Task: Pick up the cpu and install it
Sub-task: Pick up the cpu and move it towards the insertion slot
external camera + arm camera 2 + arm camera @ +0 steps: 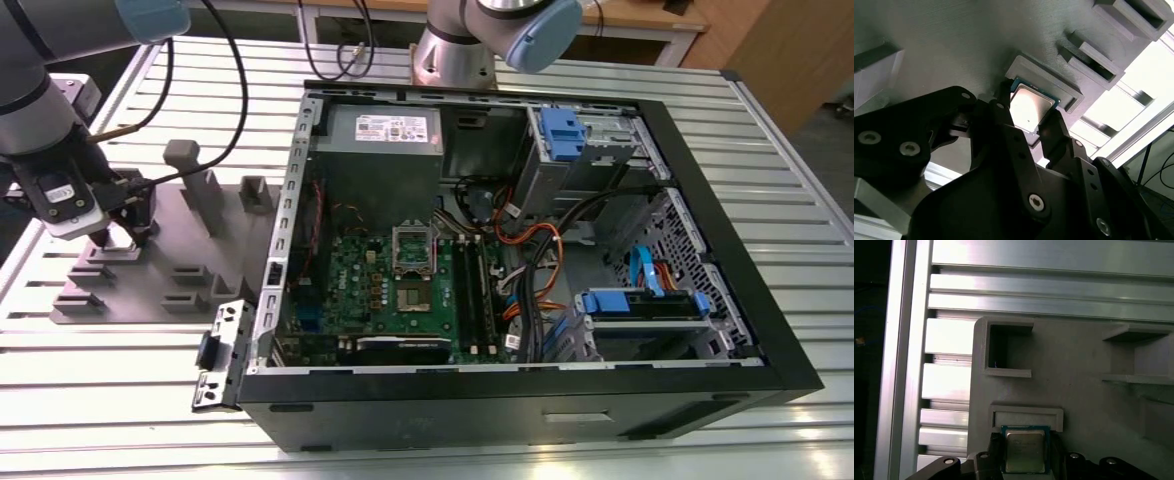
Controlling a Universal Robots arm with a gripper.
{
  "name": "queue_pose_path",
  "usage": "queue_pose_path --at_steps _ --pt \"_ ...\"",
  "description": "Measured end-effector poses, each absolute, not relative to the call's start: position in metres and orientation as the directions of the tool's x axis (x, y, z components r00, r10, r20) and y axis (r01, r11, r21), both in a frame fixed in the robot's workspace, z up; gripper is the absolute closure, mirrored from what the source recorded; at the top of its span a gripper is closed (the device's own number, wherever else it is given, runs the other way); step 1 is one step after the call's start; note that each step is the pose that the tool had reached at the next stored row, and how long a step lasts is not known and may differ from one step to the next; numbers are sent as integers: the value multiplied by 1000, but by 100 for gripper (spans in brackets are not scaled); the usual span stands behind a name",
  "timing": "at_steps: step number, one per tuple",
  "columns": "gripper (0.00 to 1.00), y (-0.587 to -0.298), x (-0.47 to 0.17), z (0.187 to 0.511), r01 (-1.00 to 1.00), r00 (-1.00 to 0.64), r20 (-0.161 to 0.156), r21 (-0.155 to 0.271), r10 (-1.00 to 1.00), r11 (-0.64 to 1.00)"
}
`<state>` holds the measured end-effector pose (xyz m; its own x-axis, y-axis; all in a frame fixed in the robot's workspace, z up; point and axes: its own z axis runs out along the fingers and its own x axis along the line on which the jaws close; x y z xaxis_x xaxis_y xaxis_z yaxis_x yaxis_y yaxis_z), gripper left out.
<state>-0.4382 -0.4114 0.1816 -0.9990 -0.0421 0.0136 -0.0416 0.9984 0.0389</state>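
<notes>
The cpu (1029,106) is a small square chip with a dull silver top and a green rim. In both wrist views it sits between my two black fingers, which press on its opposite edges. It (1025,452) hangs just off the shallow framed pocket (1026,418) of the grey holder block. My gripper (1030,116) (1025,439) is shut on it. In the exterior view the gripper (120,236) is low over the grey block (160,285) at that view's left, well away from the motherboard (387,300) and its shiny socket frame (411,250) inside the open computer case (534,400).
The grey block carries several raised slotted posts (200,185) beside my gripper. It rests on a ribbed aluminium table (120,400). Cables (534,260), drive bays with blue clips (641,305) and a power supply (380,130) crowd the case. My arm's base (461,50) stands behind.
</notes>
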Motion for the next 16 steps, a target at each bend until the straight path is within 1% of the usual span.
queue_pose_path --at_steps 5,6,16 --pt "51 -411 -438 181 -42 -999 13 39 -42 998" --pt "45 -411 -438 181 -42 -999 13 39 -42 998" --pt "45 -411 -438 183 -43 -999 13 39 -43 998"
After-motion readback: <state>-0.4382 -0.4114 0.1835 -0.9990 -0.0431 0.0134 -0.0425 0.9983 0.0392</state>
